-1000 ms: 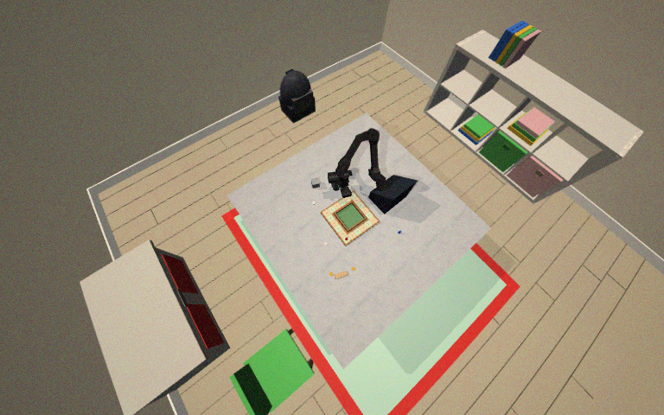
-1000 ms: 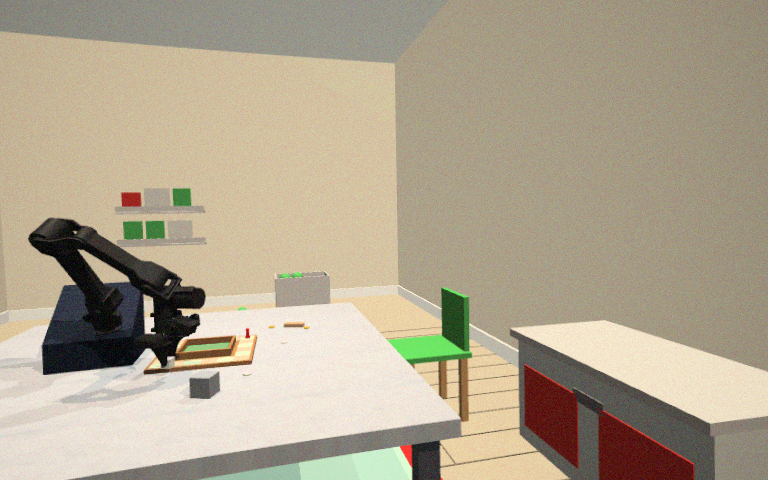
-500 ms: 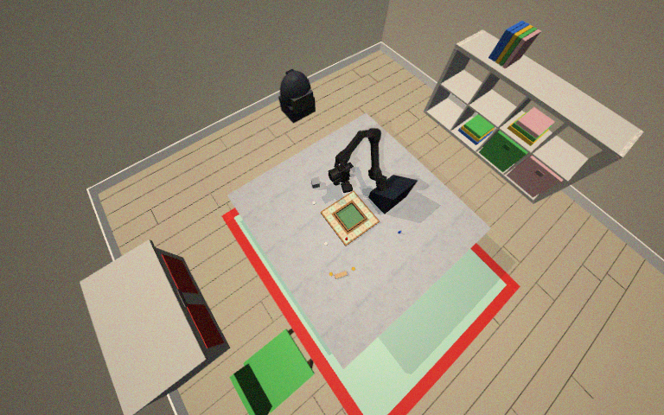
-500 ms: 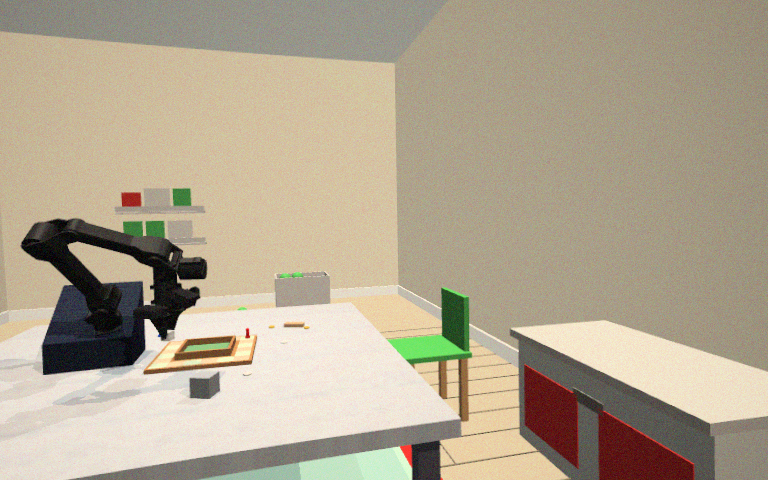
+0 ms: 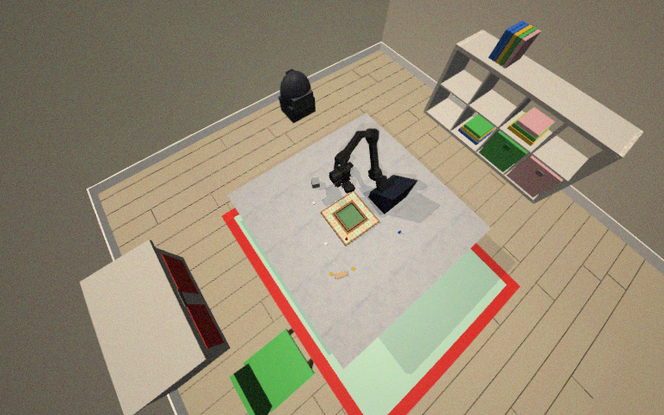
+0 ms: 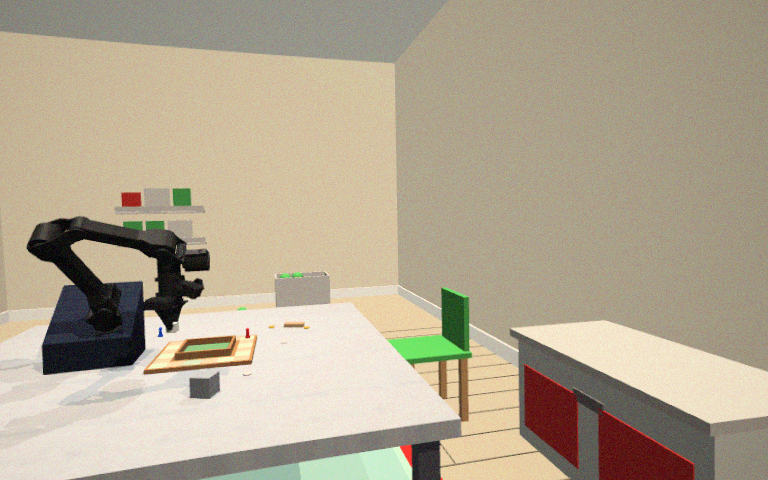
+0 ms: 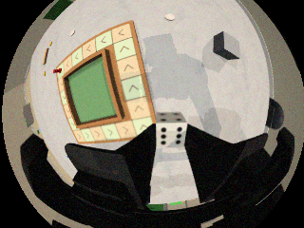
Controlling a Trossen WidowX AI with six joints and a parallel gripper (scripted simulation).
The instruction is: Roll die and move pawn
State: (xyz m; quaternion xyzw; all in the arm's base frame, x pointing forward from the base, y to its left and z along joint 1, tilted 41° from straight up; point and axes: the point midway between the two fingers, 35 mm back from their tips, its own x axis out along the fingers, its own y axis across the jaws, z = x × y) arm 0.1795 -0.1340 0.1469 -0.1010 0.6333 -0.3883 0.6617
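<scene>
One die (image 7: pixel 171 129) is sitting clamped between the fingers, which are closed partway onto its sides, so the grip looks solid. In the wrist view the die is showing a face with six pips toward the camera. It is hanging above the worktop (image 6: pixel 317 384), just off the near edge of the board (image 7: pixel 129 83), not yet over the tray.

Key relation: the green tray (image 7: pixel 91 89) is lying to the left of the fingers in the wrist view, across one row of arrow squares. In the top view the fingers (image 5: pixel 348 188) are hovering just beyond the board's far corner (image 5: pixel 350 195), with the tray (image 5: pixel 349 217) toward the camera from there. The next move looks like a short carry over the board edge until the die is above the green floor, then a release. A cube has no long axis, so orientation is hardly mattering.

Counts: one arm, one board, one tray, one held die. One red pawn (image 6: pixel 246 332) is standing on the board's far corner from the fingers. One blue piece (image 6: pixel 160 331) is standing on the worktop off the board. One grey block (image 6: pixel 204 384) is resting near the front edge, well apart from the board. A few small tokens and a tan bar (image 6: pixel 293 324) are lying further off; I cannot tell their exact number.
</scene>
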